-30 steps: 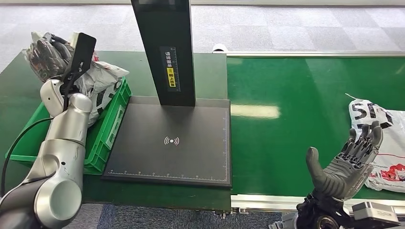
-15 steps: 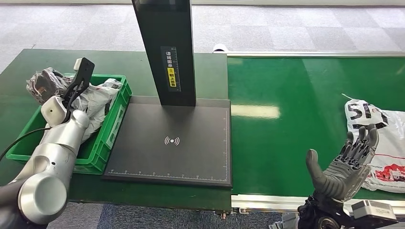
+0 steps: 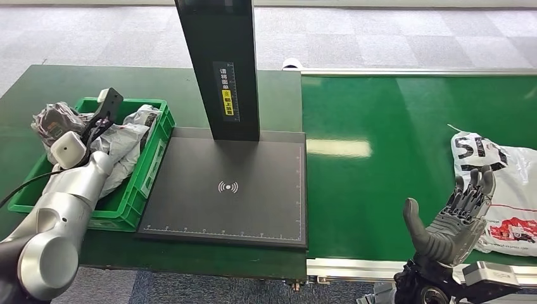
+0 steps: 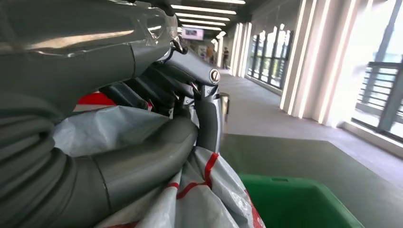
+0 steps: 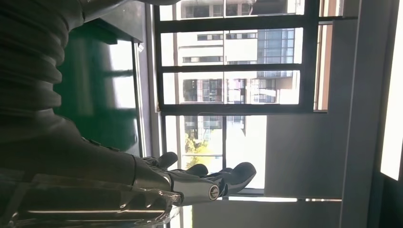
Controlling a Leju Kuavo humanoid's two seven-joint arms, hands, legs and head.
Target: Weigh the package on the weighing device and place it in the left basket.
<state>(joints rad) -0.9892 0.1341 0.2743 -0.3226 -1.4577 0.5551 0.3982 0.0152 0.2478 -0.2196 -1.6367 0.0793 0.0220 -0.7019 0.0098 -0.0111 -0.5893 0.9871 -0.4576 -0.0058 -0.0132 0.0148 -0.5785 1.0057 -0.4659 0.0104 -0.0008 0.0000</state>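
My left hand (image 3: 58, 121) grips a crumpled grey-white package (image 3: 123, 144) and holds it low inside the green basket (image 3: 151, 166) at the table's left. In the left wrist view the thumb and fingers of that hand (image 4: 157, 118) are curled around the package (image 4: 204, 190), grey plastic with red stripes, above the basket's (image 4: 294, 202) green rim. The black weighing plate (image 3: 228, 190) under its tall post is bare. My right hand (image 3: 457, 218) is open, palm raised, at the belt's front edge beside a second white printed package (image 3: 510, 183). The right wrist view shows the right hand (image 5: 190, 183) empty.
The scale's black post (image 3: 218, 63) rises between basket and green conveyor belt (image 3: 380, 158). A metal rail (image 3: 354, 267) edges the belt's near side. Green tabletop (image 3: 25, 95) surrounds the basket.
My left arm has come down and back, lowering the package into the basket. The package on the belt has shifted slightly left. My right hand has dropped a little.
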